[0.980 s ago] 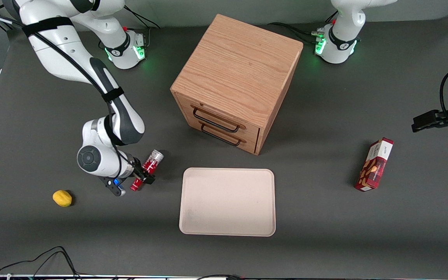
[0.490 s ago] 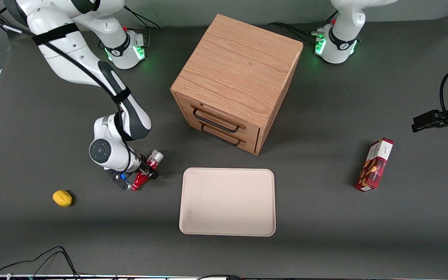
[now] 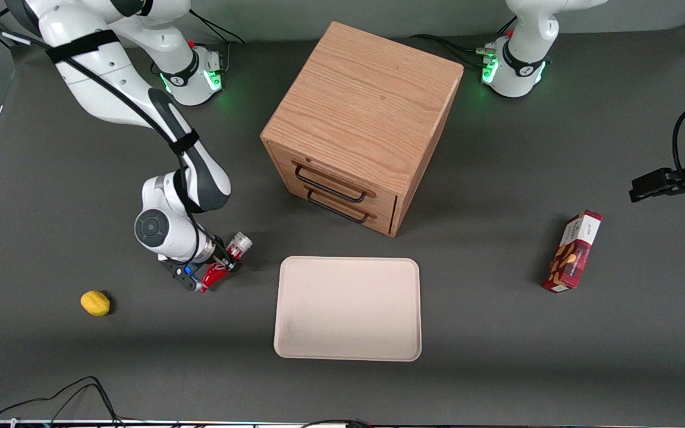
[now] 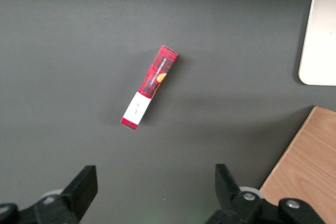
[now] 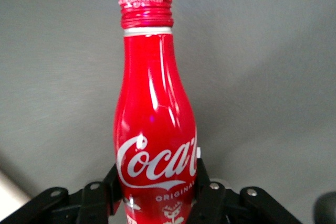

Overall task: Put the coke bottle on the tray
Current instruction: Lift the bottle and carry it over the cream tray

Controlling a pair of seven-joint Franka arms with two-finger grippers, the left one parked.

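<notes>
Gripper: the gripper [image 3: 219, 267] sits low over the bench [image 3: 497, 368], just beside the tray's edge on the working arm's side, not over the tray.
Fingers: closed against the two sides of the coke bottle's lower body, black fingers [image 5: 206, 192] pressed to the red wall on either side in the right wrist view; no gap shows between fingers and bottle.
Coke bottle: the coke bottle [image 3: 223, 263] is held in the gripper; red body with white script, ribbed red cap and a thin white ring under it. In the front view it lies tilted, silver-grey end [image 3: 239, 242] pointing toward the cabinet, red neck pointing toward the front camera. Whether it touches the bench, cannot tell.
Tray: the tray [image 3: 348, 308] is a cream rectangle with rounded corners, flat on the bench, nearer the front camera than the cabinet. Nothing lies on it. The bottle is near its edge but apart from it.
Cabinet: wooden drawer cabinet [image 3: 366, 113] with two dark handles on its front; the tray lies in front of it.
Snack box: red snack box [image 3: 573, 252] lies on the bench toward the parked arm's end, well apart from the tray.
Lemon: small yellow lemon [image 3: 95, 302] on the bench toward the working arm's end, near the gripper but apart from it.
</notes>
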